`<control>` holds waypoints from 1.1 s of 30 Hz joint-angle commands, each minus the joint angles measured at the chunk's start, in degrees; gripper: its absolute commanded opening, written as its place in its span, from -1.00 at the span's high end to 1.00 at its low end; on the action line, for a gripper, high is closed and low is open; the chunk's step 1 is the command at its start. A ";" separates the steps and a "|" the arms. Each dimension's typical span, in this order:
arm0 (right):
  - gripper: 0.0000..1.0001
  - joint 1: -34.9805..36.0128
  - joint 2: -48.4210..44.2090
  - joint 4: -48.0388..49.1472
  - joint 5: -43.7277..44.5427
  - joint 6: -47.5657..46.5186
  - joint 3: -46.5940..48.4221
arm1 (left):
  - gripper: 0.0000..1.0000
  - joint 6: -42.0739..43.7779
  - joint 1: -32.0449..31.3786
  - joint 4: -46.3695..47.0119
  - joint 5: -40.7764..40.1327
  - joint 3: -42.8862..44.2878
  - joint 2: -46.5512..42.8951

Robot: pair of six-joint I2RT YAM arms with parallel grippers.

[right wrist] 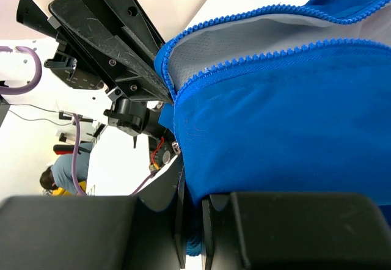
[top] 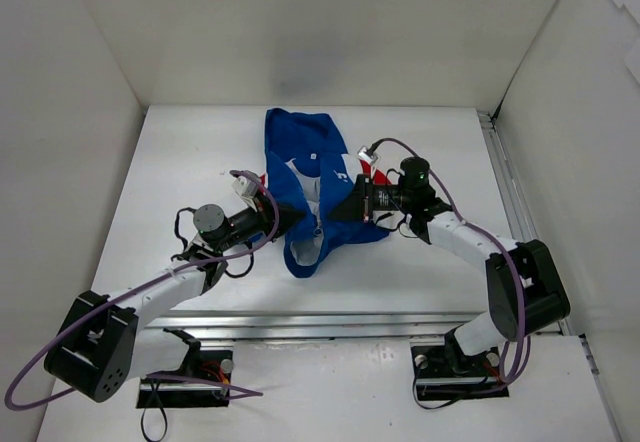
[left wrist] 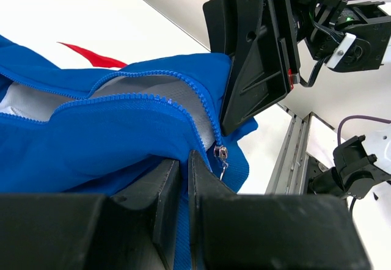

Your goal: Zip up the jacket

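**Both grippers on the hem, zipper open**

The jacket (top: 305,187) lies in the middle of the bench (top: 180,152), its upper end reaching up towards the far edge and its hem towards the near edge. The two arms meet over the lower half.

The left gripper (top: 290,220) comes in from the left and is pressed shut on blue fabric at the hem. In its wrist view the fingers (left wrist: 159,187) sit almost together with cloth bunched between them. Just beside their tips is the slider (left wrist: 220,154), silver, low on the zipper, with its pull tab hanging down.

The right gripper (top: 345,209) comes in from the right, close to its partner, and it too is pinching the jacket. Its own camera shows blue cloth caught in the narrow gap between the fingers.

Above the slider the two rows of teeth (left wrist: 140,99) run apart, with grey lining (left wrist: 153,87) showing between them, so the front is unzipped. A sliver of red panel (left wrist: 91,55) peeks out on the far side of the fabric.
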 commanded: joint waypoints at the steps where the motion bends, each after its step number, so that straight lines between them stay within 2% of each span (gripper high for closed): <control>1: 1.00 0.20 -0.07 5.36 -0.96 0.53 2.56 | 0.90 -0.44 -0.30 7.42 0.81 3.28 -1.40; 20: 1.00 2.13 2.22 5.54 0.35 0.79 2.47 | 0.90 -2.03 -0.30 8.91 -0.60 2.93 -1.75; 33: 1.00 1.08 -0.33 5.63 -0.17 1.75 2.64 | 0.90 -1.06 -0.30 7.77 -1.74 1.87 -2.46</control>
